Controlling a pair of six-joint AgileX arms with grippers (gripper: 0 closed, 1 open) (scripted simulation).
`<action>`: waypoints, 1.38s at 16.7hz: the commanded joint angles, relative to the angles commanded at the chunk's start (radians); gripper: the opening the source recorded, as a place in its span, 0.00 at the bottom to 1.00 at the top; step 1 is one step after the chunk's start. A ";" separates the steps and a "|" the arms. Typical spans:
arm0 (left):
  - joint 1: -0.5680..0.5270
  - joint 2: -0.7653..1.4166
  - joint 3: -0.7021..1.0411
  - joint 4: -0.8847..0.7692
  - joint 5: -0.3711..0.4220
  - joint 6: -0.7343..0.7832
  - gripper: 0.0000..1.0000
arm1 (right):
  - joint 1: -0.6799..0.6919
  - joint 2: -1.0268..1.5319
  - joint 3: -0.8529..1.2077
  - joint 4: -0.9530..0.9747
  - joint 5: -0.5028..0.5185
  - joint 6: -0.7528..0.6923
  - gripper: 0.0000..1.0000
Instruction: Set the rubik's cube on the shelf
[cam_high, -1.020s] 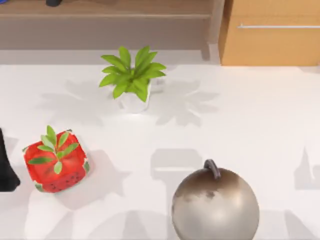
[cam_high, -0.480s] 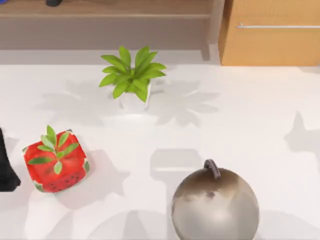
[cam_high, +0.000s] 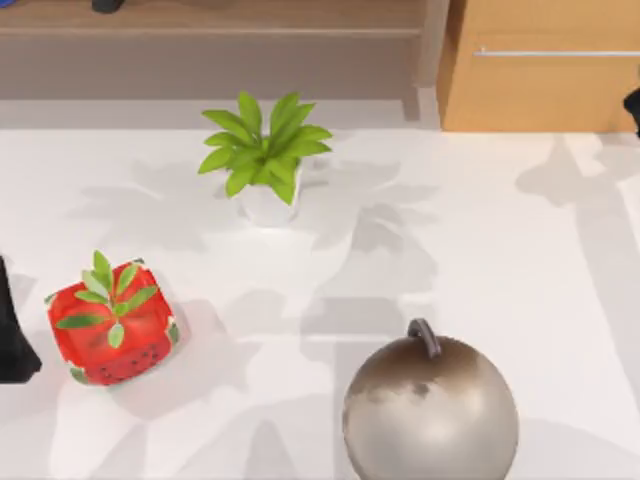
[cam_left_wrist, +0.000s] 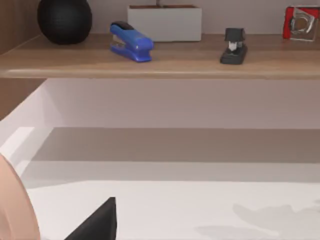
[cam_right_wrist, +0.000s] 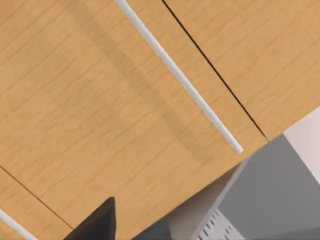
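Top view, table centre taken as the dial.

Near edge, 5 o'clock: dull metal ball (cam_high: 430, 412) with a small dark loop on top, resting on the white table (cam_high: 520, 250).

8 o'clock: small green plant in a red, watermelon-patterned square pot, sitting on the table well apart from the ball. Just beyond it at 9 o'clock, on the left edge, is the dark bulk of the left arm (cam_high: 10, 345), close to the pot; contact cannot be judged. In the left wrist view a dark wedge of the left gripper (cam_left_wrist: 97, 225) hangs above the table. Open or closed: cannot tell.

12 o'clock, mid-distance: green plant (cam_high: 265, 148) in a white pot, upright and on its own.

Far edge, 11 to 12 o'clock: the shelf (cam_high: 250, 15), a long light-brown board over a grey-brown front, ending in a pale upright post (cam_high: 432, 45). The left wrist view looks along the board. On it stand a black ball (cam_left_wrist: 65, 20), a blue stapler (cam_left_wrist: 131, 42), a white box (cam_left_wrist: 165, 22), a black stapler (cam_left_wrist: 234, 46) and a red item (cam_left_wrist: 301, 22), cut by the frame and not identifiable.

1 to 2 o'clock: orange-wood drawer (cam_high: 545, 80) with a silver bar handle (cam_high: 555, 52), just beside the post. The right arm (cam_high: 634, 105) shows at the right edge in front of it. The right gripper (cam_right_wrist: 97, 222) is up close to the drawer front. Grip state: cannot tell.
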 joint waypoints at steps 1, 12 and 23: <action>0.000 0.000 0.000 0.000 0.000 0.000 1.00 | 0.008 0.085 0.029 0.036 0.005 -0.046 1.00; 0.000 0.000 0.000 0.000 0.000 0.000 1.00 | 0.065 0.707 0.302 0.327 0.039 -0.622 1.00; 0.000 0.000 0.000 0.000 0.000 0.000 1.00 | 0.061 0.768 0.370 0.321 0.036 -0.662 1.00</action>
